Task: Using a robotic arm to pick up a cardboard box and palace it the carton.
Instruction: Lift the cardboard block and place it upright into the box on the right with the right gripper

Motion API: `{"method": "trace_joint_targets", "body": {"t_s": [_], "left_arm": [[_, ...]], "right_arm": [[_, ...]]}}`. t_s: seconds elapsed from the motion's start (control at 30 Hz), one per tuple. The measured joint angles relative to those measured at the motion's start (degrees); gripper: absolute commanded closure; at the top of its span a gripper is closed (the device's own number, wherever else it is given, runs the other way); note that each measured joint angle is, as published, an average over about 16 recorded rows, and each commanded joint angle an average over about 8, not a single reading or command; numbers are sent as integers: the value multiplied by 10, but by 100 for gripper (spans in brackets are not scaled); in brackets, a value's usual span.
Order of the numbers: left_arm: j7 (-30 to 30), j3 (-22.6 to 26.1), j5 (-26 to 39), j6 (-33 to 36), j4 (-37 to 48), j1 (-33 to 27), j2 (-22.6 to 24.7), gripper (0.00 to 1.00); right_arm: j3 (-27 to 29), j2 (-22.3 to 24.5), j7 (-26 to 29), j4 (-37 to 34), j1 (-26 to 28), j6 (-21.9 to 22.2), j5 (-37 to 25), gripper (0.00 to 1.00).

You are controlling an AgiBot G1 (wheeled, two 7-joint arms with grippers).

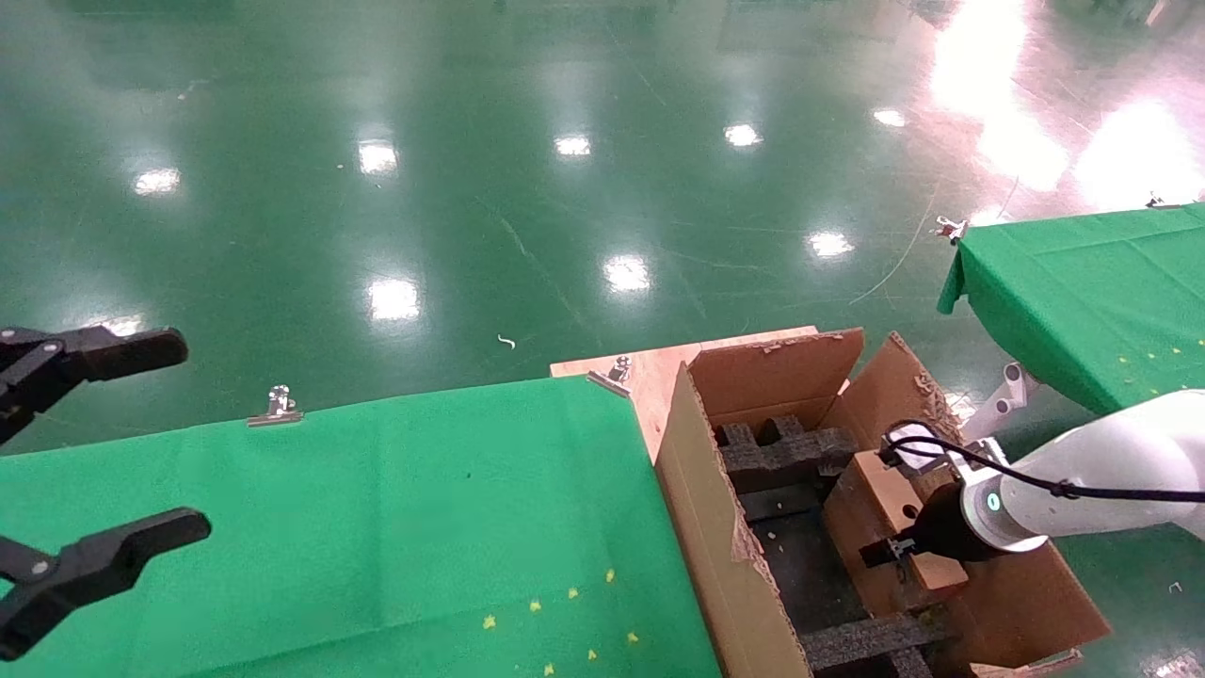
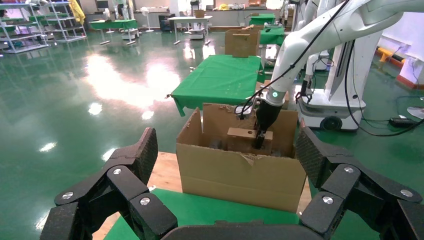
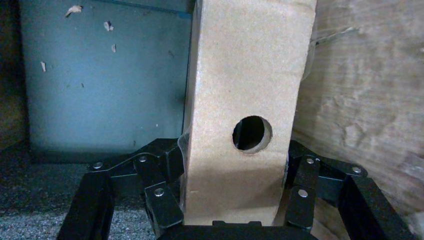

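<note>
The right gripper [image 1: 880, 551] is clamped on the cardboard box [image 1: 894, 532], holding it inside the carton [image 1: 697, 490] near the far-right wall, long axis running away from the wrist, while the left gripper [image 1: 104, 452] waits spread wide over the green table [image 1: 377, 508].

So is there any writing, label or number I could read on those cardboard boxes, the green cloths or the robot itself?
None can be read.
Small brown cardboard box with a round hole, held in the right gripper: plain, no print.
Large brown corrugated carton: blank outer wall.
Green cloth on the table: only small yellow marks, not letters.
White robot arm: only a glowing teal ring.
</note>
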Motion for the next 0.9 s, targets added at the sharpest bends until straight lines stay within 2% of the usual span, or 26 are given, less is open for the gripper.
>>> {"method": "trace_joint_targets", "body": {"t_s": [0.17,0.2,0.43,0.47,0.9], "left_arm": [[0,0,0,0,0,0,0,0],[0,0,0,0,0,0,0,0],[0,0,0,0,0,0,0,0],[0,0,0,0,0,0,0,0],[0,0,0,0,0,0,0,0]], "right_arm": [[5,-12,-36,-32,-8,-1,26,99],[6,-14,-42,-37,-9,-2,30,94],[12,-22,-71,-62,-15,-4,52,7],[12,-23,-73,-63,-15,-5,54,0],[14,-22,-75,-62,-12,-6,55,0]]}}
